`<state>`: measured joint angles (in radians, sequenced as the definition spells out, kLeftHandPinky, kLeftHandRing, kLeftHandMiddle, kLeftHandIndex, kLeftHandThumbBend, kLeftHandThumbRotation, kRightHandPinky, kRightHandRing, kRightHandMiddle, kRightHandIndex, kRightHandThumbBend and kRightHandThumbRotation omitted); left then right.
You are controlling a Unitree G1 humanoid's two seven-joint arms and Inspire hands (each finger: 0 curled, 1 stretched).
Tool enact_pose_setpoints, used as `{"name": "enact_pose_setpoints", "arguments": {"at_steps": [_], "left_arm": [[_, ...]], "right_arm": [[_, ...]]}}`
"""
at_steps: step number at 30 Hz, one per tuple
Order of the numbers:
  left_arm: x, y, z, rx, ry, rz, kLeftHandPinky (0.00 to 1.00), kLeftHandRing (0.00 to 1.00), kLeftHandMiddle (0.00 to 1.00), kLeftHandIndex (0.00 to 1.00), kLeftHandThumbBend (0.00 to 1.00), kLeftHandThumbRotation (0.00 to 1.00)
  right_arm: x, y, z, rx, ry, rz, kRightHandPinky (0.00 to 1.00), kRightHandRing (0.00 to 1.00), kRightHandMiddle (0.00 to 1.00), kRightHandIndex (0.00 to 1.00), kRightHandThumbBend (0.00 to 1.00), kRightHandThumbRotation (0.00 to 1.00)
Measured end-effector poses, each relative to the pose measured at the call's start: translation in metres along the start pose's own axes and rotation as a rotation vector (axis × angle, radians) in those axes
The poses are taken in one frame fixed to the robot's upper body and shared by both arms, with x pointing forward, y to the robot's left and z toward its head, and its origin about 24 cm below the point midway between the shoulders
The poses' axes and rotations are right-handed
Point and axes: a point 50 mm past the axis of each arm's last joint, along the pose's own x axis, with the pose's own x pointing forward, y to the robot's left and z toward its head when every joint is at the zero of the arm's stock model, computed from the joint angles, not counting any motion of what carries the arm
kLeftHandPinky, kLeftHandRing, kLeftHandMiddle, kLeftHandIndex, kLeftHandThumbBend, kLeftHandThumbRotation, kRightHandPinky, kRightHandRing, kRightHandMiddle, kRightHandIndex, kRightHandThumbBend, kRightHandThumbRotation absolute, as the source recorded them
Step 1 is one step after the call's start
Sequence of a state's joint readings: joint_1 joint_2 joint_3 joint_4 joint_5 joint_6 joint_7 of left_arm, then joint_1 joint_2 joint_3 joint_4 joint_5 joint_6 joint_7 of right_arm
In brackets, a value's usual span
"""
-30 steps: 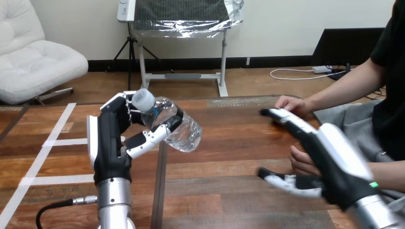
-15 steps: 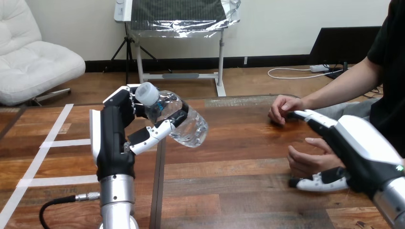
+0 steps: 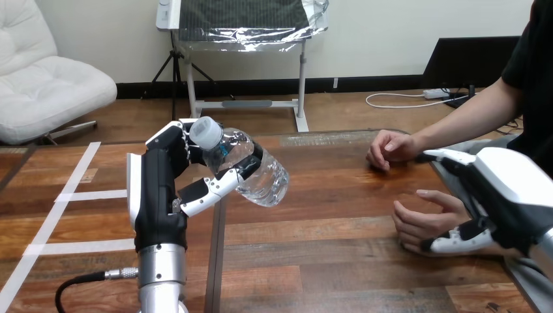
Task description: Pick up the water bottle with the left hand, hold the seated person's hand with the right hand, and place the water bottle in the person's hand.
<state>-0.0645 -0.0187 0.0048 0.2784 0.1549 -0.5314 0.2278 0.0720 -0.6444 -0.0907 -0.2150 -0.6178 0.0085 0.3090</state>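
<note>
Left hand (image 3: 158,195) clamped on the water bottle (image 3: 254,171), tilted above the tabletop's (image 3: 326,251) left-centre. Right hand (image 3: 505,192) spread open beside the person's nearer hand (image 3: 424,218), right edge. Pickup complete; clasp and handover outstanding.

The camera sits up on the robot's head and looks forward and down across the wooden table (image 3: 326,228), whose far edge crosses the view at about mid-height. It stands close enough that the robot's own arms crowd the foreground: the left arm (image 3: 156,277) comes up from the bottom edge at the left, with the left hand (image 3: 153,195) and its water bottle (image 3: 261,175) near the middle, while the right hand (image 3: 515,189) fills the lower right corner. The person's forearm (image 3: 463,124) reaches in from the right edge.
</note>
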Motion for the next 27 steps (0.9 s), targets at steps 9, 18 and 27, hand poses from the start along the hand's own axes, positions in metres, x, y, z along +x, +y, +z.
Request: {"name": "enact_pose_setpoints", "arguments": {"at_steps": [9, 18, 27], "left_arm": [[-0.002, 0.001, -0.001, 0.001, 0.009, 0.002, 0.46, 0.43, 0.43, 0.49, 0.63, 0.0], [-0.005, 0.001, -0.002, -0.002, 0.016, 0.003, 0.46, 0.43, 0.43, 0.49, 0.63, 0.0], [-0.005, 0.0, -0.002, -0.009, 0.018, 0.001, 0.46, 0.43, 0.43, 0.49, 0.64, 0.0]], "right_arm": [[0.004, -0.002, -0.011, -0.034, 0.067, 0.038, 0.81, 0.91, 0.91, 0.87, 0.87, 0.0], [0.009, -0.001, -0.022, -0.089, 0.13, 0.105, 0.82, 0.91, 0.91, 0.87, 0.84, 0.0], [0.018, 0.002, -0.03, -0.139, 0.181, 0.199, 0.85, 0.92, 0.92, 0.88, 0.8, 0.01]]}}
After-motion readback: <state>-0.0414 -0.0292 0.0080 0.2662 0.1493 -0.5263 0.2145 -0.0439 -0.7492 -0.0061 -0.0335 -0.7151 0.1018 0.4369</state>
